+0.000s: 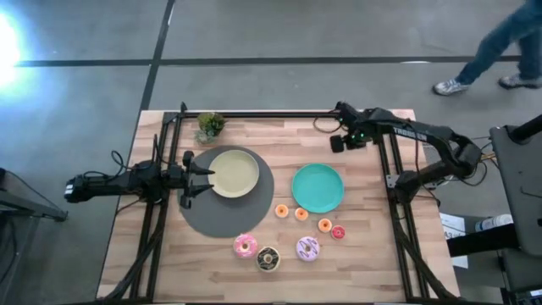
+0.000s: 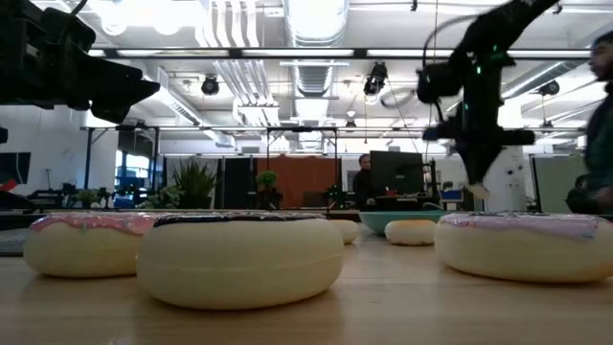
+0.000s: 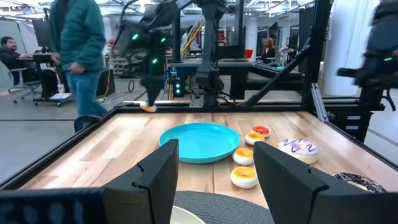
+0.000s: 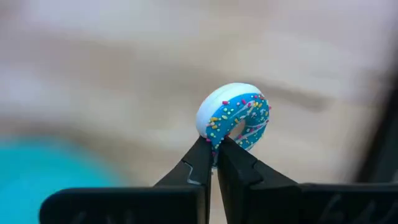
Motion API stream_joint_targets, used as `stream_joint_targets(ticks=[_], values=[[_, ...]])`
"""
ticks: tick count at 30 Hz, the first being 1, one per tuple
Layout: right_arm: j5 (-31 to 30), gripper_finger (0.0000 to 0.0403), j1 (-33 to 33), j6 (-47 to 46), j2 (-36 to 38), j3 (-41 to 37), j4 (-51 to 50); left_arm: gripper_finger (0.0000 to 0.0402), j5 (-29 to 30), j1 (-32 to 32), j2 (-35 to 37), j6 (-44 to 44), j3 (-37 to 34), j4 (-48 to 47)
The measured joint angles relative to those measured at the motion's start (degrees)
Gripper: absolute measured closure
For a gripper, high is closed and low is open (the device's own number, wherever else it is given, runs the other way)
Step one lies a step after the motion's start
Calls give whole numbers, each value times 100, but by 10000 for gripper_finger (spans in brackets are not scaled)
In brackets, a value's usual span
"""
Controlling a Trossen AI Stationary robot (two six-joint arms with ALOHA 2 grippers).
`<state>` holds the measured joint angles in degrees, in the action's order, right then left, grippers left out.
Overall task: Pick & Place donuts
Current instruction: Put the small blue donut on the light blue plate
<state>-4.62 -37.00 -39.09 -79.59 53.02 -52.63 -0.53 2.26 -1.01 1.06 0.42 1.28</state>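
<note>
Donuts lay along the wooden table's near edge: a pink-iced ring [image 1: 246, 246], a dark chocolate one [image 1: 268, 258] and a lilac sprinkled one [image 1: 307, 248], all plump and smooth-sided with cream bases in the low view. Just beyond them ran a loose row of four mini rings, three orange [image 1: 282, 211] [image 1: 301, 213] [image 1: 324, 224] and one red [image 1: 339, 232], near the rim of the round teal plate [image 1: 318, 188]. Left of that plate, a beige plate [image 1: 235, 172] sat on a round dark grey mat [image 1: 212, 216] of woven texture. The left gripper [image 1: 201, 175] hovered at the beige plate's edge with its dark angular fingers [image 3: 158, 180] partly open and empty. Farther back, a small potted plant [image 1: 209, 125] stood by the far edge. The right gripper [image 1: 339, 142] hung above the far side of the table, beyond the teal plate, its fingertips pinched tight on the rim of a small blue-iced donut [image 4: 236, 118] dotted with coloured sprinkles, white underneath. A person [image 1: 500, 47] was on the grey floor beyond.
</note>
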Motion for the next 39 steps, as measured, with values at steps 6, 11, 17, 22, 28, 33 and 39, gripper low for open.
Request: stream_joint_targets(ticks=[6, 11, 17, 22, 28, 33, 39], values=[[280, 394, 1537, -814, -263, 330, -156, 218, -1, 0, 0, -1, 0, 0], [473, 394, 2249, -1622, -962, 959, -296, 218, -1, 2, -1, 0, 0, 0], [537, 391, 2443, -1882, -1930, 1806, -611, 218, 0, 0, 1, -2, 0, 0], [776, 390, 2443, -1639, -2681, 2295, -598, 218, -1, 2, 1, 0, 0, 0], [704, 388, 2479, -1319, -3313, 2726, -762, 218, 1, 2, -1, 0, -2, 0], [603, 351, 2518, -1273, -3465, 2876, -782, 218, -1, 1, 1, 0, -1, 0], [417, 272, 2661, -1243, -3241, 3125, -895, 218, 1, 1, -1, -1, 0, 0]])
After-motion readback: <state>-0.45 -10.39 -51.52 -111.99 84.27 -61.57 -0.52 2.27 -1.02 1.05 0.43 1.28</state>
